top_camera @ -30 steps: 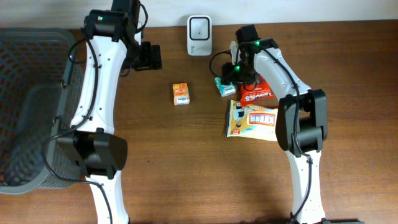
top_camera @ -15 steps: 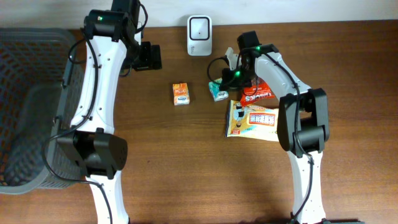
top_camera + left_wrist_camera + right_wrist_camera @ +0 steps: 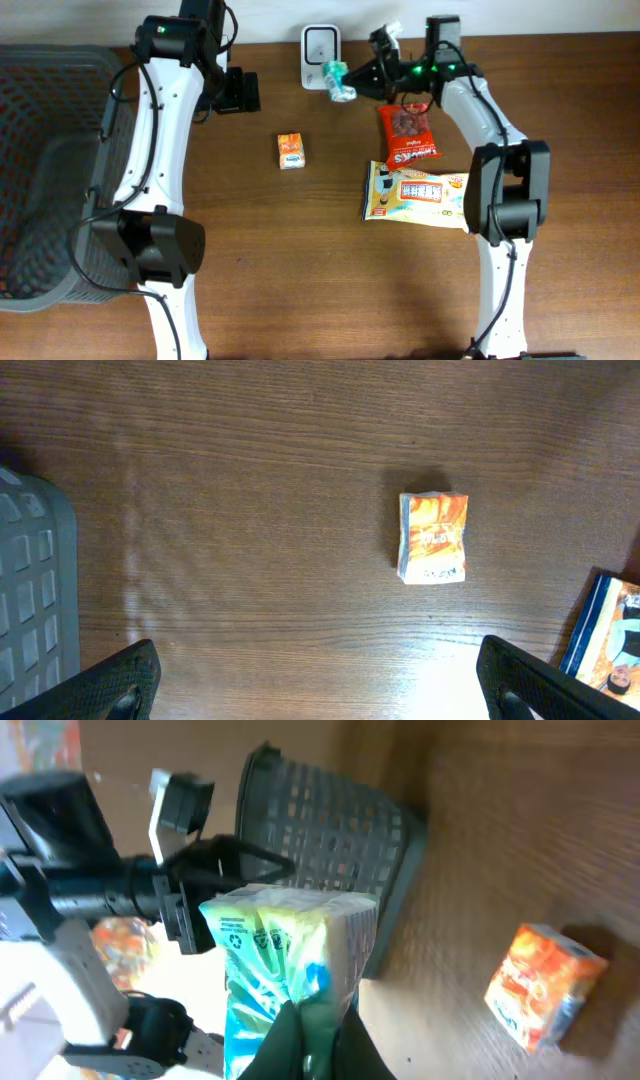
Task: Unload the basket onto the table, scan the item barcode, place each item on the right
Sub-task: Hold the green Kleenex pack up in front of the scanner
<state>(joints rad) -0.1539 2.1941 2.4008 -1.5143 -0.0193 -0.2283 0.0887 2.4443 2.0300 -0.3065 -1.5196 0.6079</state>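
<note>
Right jaws pinch the green packet (image 3: 285,955) — overhead, beside the scanner (image 3: 320,43) — left jaws gape empty.

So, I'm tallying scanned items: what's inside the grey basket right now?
Only the basket's own mesh walls and floor show, with no items visible. The left arm covers its right edge, and the overhead frame cuts off its left side.
</note>
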